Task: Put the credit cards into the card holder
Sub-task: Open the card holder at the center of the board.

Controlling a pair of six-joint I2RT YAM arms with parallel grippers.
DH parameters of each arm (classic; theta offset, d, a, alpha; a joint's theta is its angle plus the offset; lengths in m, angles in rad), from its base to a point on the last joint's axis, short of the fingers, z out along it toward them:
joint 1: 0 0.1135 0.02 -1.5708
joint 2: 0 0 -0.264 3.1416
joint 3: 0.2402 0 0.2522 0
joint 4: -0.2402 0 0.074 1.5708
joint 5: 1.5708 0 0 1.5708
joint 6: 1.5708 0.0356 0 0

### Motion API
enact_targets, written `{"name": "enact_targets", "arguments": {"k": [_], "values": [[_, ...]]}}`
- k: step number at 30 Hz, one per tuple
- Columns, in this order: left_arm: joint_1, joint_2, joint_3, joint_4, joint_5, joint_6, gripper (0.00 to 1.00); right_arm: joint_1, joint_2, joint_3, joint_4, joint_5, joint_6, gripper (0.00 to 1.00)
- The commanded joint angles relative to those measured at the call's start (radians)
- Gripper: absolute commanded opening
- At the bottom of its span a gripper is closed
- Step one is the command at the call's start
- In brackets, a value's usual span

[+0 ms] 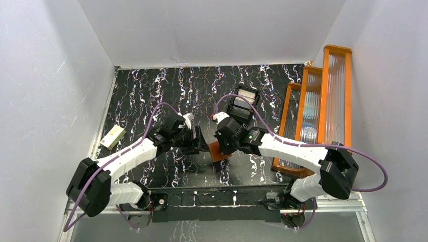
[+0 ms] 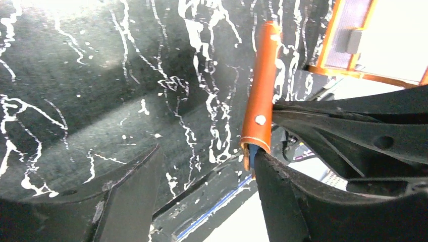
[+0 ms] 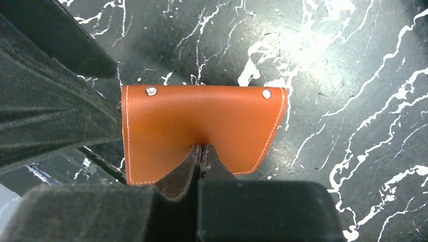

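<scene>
Between the pressed-together fingers of the right gripper (image 3: pixel 202 151), the orange-brown wallet (image 3: pixel 202 116) is hanging above the table (image 3: pixel 353 75), probably pinched firmly so cards can be going in. Just beside its edge, the left gripper (image 2: pixel 207 154) is standing spread wide, holding nothing. A blue card (image 2: pixel 251 155) is peeking from the folded, stitched wallet.

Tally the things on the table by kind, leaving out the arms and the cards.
Card holder: 1
Black tray: 1
Cream box: 1
Orange-framed panels: 3
Total: 6
</scene>
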Motion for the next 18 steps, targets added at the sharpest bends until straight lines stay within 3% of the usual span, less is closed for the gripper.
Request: {"name": "enact_targets", "arguments": {"k": [1,4,6,13,18], "values": [[-0.001,-0.074,0.028,-0.003,0.053,0.005,0.66,0.008,-0.049,0.003,0.082,-0.038,-0.022,0.0],[0.002,-0.111,0.065,-0.124,-0.063,-0.007,0.65,0.006,-0.066,-0.006,0.083,-0.052,-0.022,0.0],[0.004,-0.147,0.06,-0.113,-0.076,-0.025,0.65,0.006,-0.078,-0.009,0.088,-0.068,-0.024,0.0],[0.006,-0.159,0.023,0.059,0.078,-0.071,0.67,0.005,-0.106,-0.026,0.119,-0.101,-0.053,0.0],[0.006,-0.159,0.015,0.079,0.097,-0.049,0.72,0.005,-0.109,-0.033,0.119,-0.113,-0.06,0.0]]}}
